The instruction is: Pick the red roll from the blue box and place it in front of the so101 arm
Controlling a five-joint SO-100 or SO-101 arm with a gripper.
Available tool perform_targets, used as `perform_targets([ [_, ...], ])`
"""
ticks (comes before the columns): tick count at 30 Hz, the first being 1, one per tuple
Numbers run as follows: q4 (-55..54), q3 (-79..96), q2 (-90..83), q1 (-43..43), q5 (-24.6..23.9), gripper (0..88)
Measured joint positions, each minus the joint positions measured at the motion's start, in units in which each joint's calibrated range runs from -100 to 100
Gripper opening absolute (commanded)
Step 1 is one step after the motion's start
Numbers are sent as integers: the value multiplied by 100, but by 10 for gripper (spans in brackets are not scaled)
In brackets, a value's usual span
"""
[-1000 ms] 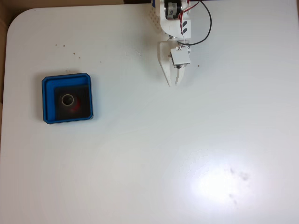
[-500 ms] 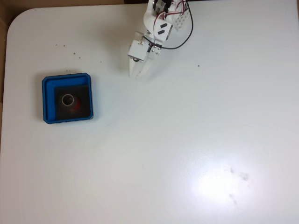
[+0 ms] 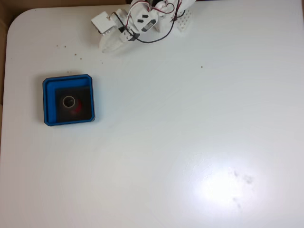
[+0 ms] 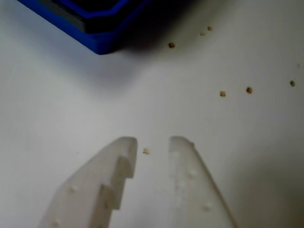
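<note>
The white counter (image 3: 190, 142) carries every item and lies bare across its centre and lower area in the fixed view, apart from a patch of glare.

The so101 arm (image 3: 152, 16) is mounted at the counter's top edge in the fixed view and is folded leftward, which points its wrist camera toward the pick-up area.

The blue box (image 3: 68, 99) sits flat near the left side of the counter, well apart from the arm. One clipped corner of it (image 4: 102, 28) enters the wrist view at upper left.

The tool (image 4: 153, 142) holds nothing. Its two white fingers stand slightly apart with bare counter visible between the tips. In the fixed view it (image 3: 108, 42) lies above and to the right of the box.

The red roll (image 3: 71, 102) rests on the dark floor of the box, hole upward, inside the rim. Judgement: the approach is in hand; the grasp is not yet made.

Small brown specks (image 4: 235, 91) dot the counter between tool and box.
</note>
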Motion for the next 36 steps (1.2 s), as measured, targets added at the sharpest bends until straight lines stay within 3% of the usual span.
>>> perform_targets([
  [19,-74,-99,-8,188,0,8],
  [27,-74,-1184,68,158,17,9],
  [36,-74,-3462,2506,-30,17,9],
])
